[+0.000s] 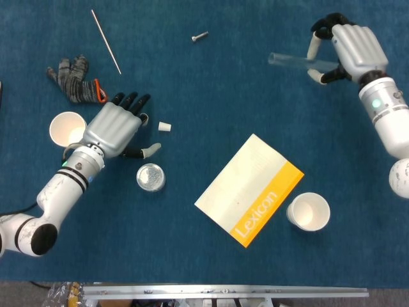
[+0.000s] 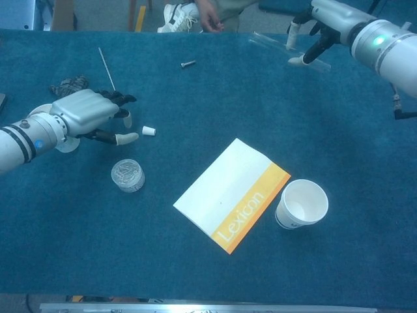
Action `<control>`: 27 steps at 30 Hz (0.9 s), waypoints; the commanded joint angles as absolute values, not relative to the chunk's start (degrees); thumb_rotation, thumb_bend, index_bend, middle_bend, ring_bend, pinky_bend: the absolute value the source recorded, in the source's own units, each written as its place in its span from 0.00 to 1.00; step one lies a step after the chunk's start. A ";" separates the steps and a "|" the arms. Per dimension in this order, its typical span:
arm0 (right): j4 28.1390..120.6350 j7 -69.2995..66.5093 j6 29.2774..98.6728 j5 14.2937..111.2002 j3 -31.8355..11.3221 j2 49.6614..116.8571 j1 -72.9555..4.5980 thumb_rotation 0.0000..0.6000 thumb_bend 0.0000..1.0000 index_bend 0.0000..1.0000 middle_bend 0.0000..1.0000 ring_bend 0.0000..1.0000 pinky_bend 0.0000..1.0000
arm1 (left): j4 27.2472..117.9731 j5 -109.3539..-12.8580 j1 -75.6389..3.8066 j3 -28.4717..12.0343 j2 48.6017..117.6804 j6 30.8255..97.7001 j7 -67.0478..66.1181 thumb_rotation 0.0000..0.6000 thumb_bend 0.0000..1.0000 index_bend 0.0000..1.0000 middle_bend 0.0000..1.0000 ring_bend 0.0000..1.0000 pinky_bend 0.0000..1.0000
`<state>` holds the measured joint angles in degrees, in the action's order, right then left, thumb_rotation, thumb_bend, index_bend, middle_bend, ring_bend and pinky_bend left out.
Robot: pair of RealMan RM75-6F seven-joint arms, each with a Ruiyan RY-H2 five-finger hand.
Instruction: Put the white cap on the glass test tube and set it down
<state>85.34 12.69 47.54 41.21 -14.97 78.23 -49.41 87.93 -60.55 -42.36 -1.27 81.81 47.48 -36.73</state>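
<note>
Blue table point(image 1: 211, 89), tube point(image 1: 287, 61) in right hand point(image 1: 348, 51)

Lexicon booklet point(image 1: 249, 190) — paper cup point(image 1: 308, 212) beside it, clip jar point(image 1: 151, 177), glove point(image 1: 75, 78), rod point(image 1: 106, 41), bolt point(image 1: 200, 37)

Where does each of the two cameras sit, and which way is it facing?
Head view: high above, looking almost straight down on the blue table; both forearms show, the left hand spread open near the small white cap, the right hand holding the clear glass test tube.
Chest view: lower, at the near table edge, looking forward and down across it; a person's feet show beyond the far edge, and both arms enter from the sides.
Shared: both hands, cap, tube, the white and orange Lexicon booklet.
</note>
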 commanded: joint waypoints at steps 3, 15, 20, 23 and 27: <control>85.31 12.25 47.46 41.50 -14.96 77.99 -49.26 1.00 0.25 0.65 0.28 0.12 0.23 | 87.39 -59.64 -42.86 -0.79 82.59 47.61 -37.26 0.00 0.22 0.29 0.00 0.00 0.00; 85.28 11.38 47.36 41.85 -14.93 77.47 -48.93 1.00 0.25 0.65 0.28 0.12 0.23 | 88.15 -58.45 -44.04 -0.51 83.60 48.14 -37.37 0.00 0.22 0.29 0.00 0.00 0.00; 85.17 10.90 47.35 42.02 -14.97 77.37 -48.74 1.00 0.25 0.65 0.28 0.12 0.23 | 89.02 -57.66 -44.56 -0.66 83.60 48.10 -36.94 0.00 0.22 0.29 0.00 0.00 0.00; 85.19 10.70 47.37 42.14 -14.98 77.20 -48.62 1.00 0.25 0.65 0.28 0.12 0.23 | 88.95 -57.35 -44.89 -0.70 83.84 48.27 -36.97 0.00 0.22 0.29 0.00 0.00 0.00; 85.23 10.49 47.43 42.30 -14.95 76.99 -48.45 1.00 0.25 0.65 0.28 0.12 0.23 | 88.60 -57.15 -45.29 -0.60 84.23 48.47 -37.15 0.00 0.22 0.29 0.00 0.00 0.00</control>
<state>85.24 10.49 47.43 42.29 -14.96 76.99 -48.45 88.71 -57.14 -45.21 -0.65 84.16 48.40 -37.02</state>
